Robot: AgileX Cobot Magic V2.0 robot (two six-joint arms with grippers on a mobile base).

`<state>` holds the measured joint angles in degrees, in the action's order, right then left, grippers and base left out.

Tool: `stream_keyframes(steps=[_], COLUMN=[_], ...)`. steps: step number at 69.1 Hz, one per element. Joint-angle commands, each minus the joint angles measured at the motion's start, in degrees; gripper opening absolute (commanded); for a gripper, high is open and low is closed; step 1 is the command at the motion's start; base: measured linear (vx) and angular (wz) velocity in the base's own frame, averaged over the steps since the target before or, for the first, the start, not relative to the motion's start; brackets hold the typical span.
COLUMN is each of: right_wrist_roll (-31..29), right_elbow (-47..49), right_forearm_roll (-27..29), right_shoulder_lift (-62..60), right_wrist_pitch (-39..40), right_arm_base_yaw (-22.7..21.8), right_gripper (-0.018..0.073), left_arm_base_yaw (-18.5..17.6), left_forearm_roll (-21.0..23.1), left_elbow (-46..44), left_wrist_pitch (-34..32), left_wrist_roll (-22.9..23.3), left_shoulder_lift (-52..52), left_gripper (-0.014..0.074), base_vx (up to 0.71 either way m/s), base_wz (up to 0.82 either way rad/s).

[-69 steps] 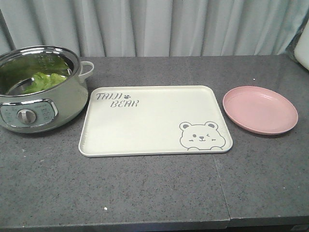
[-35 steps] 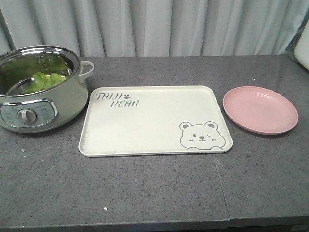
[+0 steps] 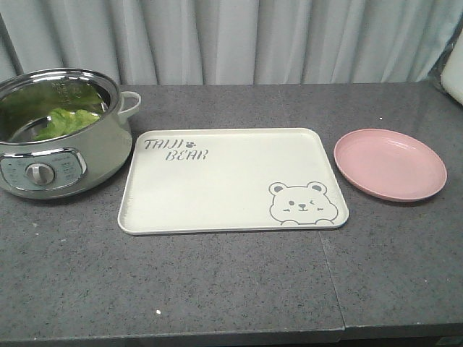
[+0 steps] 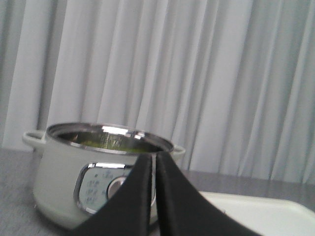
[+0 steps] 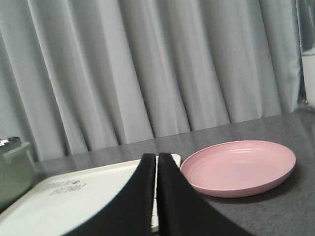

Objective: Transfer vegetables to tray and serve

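Nothing transferred yet. Find vegetables (image 3: 69,121) lying inside pot (image 3: 65,163) at left of tabletop (image 3: 217,289). Note tray (image 3: 231,181) bare, just beside pot, and pink plate (image 3: 389,163) bare to tray's right. Log left gripper (image 4: 153,160) pressed together, empty, facing pot. Log right gripper (image 5: 156,157) pressed together, empty, facing tray and plate. Left to do, by judgement: lift leaf, lay on tray, serve.
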<state>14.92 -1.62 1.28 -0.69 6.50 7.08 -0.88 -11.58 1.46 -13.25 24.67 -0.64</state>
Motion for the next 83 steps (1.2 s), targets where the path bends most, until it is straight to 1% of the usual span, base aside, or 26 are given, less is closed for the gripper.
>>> stream_keyframes(steps=[1,10,16,23,26,30,35,39,42,45,51,55,60,67,74,78,83], right_wrist_roll=[3.4,3.5,3.5,3.4,3.2,3.2,1.8,-1.1,-3.3,-5.4,-9.0,-10.8,-10.8,-11.6,-11.6,-11.6,-11.6], right_elbow=[-0.8,-0.5,1.9,6.2,8.0,11.2,15.3,19.7,22.5,25.6,31.0,34.1,37.0,39.5,39.7,39.7,39.7], right_forearm_roll=[2.5,2.5,2.5,2.5,2.5,2.4,2.4,2.5,2.5,2.5,2.5,2.7,2.7,2.7,3.1,3.1,3.1], right_shoulder_lift=[-0.3,-0.3,-0.3,-0.1,0.5,1.9,4.6,8.0,10.5,13.6,19.8,24.3,28.4,32.7,34.9,35.5,36.0], right_wrist_pitch=[3.6,2.9,1.3,-2.3,-4.3,-8.4,-11.9,-13.8,-14.4,-14.8,-14.8,-14.6,-14.4,-11.9,-6.5,-3.3,-0.7], right_arm_base_yaw=[-0.4,-0.4,-0.4,-0.4,-0.4,-0.4,-0.3,-0.3,-0.3,-0.3,-0.3,-0.3,-0.3,-0.3,-0.3,-0.3,-0.3], right_gripper=[-0.0003,-0.0003,-0.0003,-0.0003,-0.0003,-0.0003,-0.0003,-0.0003,-0.0003,-0.0003,0.0002,0.0022,0.0069,0.0197,0.0385,0.0491,0.0572], left_arm_base_yaw=[-0.1,-0.1,-0.1,-0.1,-0.1,-0.1,-0.1,-0.1,-0.1,-0.1,-0.1,-0.1,-0.1,-0.1,-0.1,-0.1,-0.1], left_forearm_roll=[0.6,1.1,1.1,1.1,1.1,1.1,1.1,1.0,1.0,1.0,1.0,1.0,1.0,1.0,1.0,1.0,1.0], left_elbow=[1.2,1.1,1.0,1.0,1.0,1.0,0.7,-1.3,-3.5,-6.9,-14.1,-19.2,-24.0,-30.1,-35.7,-39.4,-43.6], left_wrist_pitch=[-11.2,-22.2,-27.0,-32.2,-33.8,-33.8,-33.5,-29.7,-25.1,-19.9,-6.7,0.9,4.8,6.9,10.9,14.8,20.6], left_wrist_roll=[0.6,0.6,0.6,0.6,0.6,1.0,4.2,6.8,8.1,8.2,8.2,8.2,8.2,8.1,8.1,8.0,7.3], left_shoulder_lift=[-0.7,-0.7,-0.7,-0.7,-0.7,-0.7,-0.7,-0.7,-0.7,-0.7,-0.5,1.1,3.8,8.9,14.7,18.1,22.8], left_gripper=[-0.0006,-0.0006,-0.0006,-0.0006,-0.0006,-0.0006,-0.0007,-0.0007,-0.0007,-0.0007,-0.0007,-0.0007,-0.0006,0.0001,0.0035,0.0076,0.0150], base_vx=[0.00,0.00,0.00,0.00,0.00,0.00,0.00,0.00,0.00,0.00,0.00,0.00,0.00,0.00,0.00,0.00,0.00], base_wz=[0.00,0.00,0.00,0.00,0.00,0.00,0.00,0.00,0.00,0.00,0.00,0.00,0.00,0.00,0.00,0.00,0.00])
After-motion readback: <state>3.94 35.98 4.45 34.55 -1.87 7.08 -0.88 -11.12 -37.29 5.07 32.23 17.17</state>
